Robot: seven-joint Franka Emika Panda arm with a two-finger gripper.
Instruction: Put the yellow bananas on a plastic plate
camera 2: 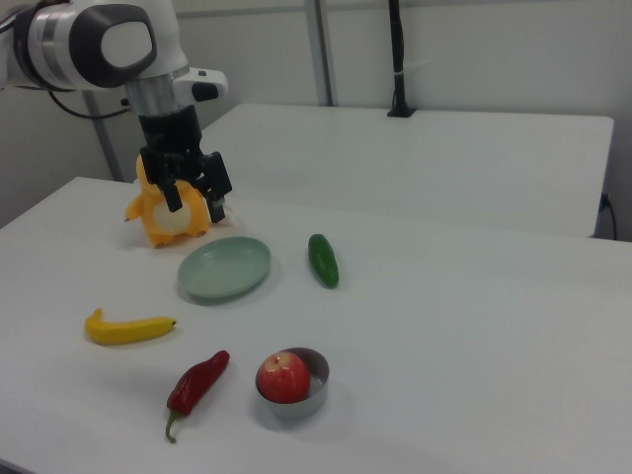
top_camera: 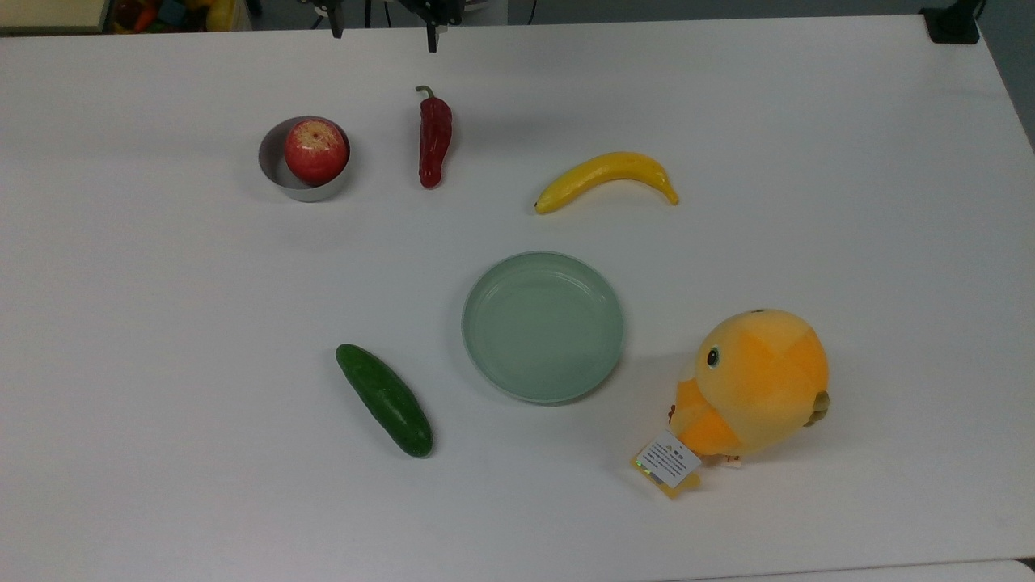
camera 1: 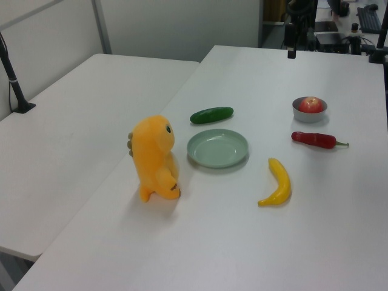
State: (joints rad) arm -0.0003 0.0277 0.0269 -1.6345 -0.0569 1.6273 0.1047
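Note:
The yellow banana (top_camera: 606,178) lies on the white table, a short way from the plate toward the top view's upper right; it also shows as banana (camera 1: 277,182) and banana (camera 2: 128,328). The pale green plastic plate (top_camera: 542,327) sits bare near the table's middle, seen too as plate (camera 1: 217,148) and plate (camera 2: 224,267). My gripper (camera 2: 196,205) hangs open in the air with nothing between its fingers. In the top view, the gripper (top_camera: 384,36) is at the upper edge, far from both the banana and the plate.
A red chili pepper (top_camera: 434,141) and a red apple (top_camera: 315,151) in a small metal cup (top_camera: 303,191) lie at the top view's upper left. A green cucumber (top_camera: 384,400) lies left of the plate, and an orange plush chick (top_camera: 752,384) stands to its right.

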